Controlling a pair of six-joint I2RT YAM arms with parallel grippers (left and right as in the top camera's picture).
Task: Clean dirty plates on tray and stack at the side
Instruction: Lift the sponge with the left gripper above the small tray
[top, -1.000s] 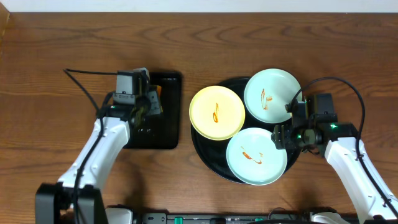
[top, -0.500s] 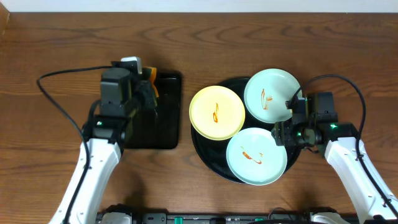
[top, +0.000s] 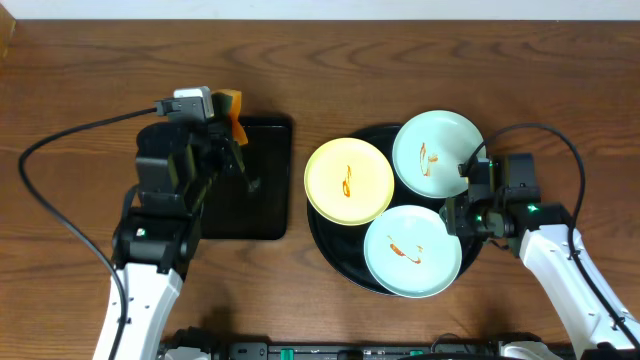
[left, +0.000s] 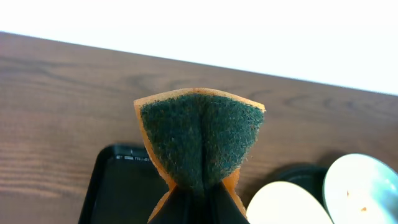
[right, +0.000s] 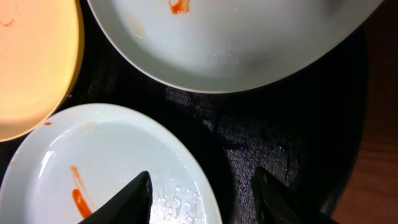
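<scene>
Three plates with orange-brown sauce marks lie on the round black tray (top: 327, 240): a yellow plate (top: 348, 181), a far mint plate (top: 438, 154) and a near mint plate (top: 412, 251). My left gripper (top: 228, 128) is shut on an orange sponge (left: 200, 137) with a dark green scouring face, held up above the table to the left of the tray. My right gripper (right: 202, 186) stands open astride the right rim of the near mint plate (right: 124, 162). One finger is over the plate, the other over the tray (right: 267, 124).
A smaller rectangular black tray (top: 255, 200) lies below the left gripper, left of the round tray. Black cables loop off both arms over the wooden table (top: 400, 60). A white wall bounds the table's far edge in the left wrist view.
The left arm has risen from the rectangular tray with the sponge in its jaws. The right gripper's jaws have narrowed around the near mint plate's rim.
</scene>
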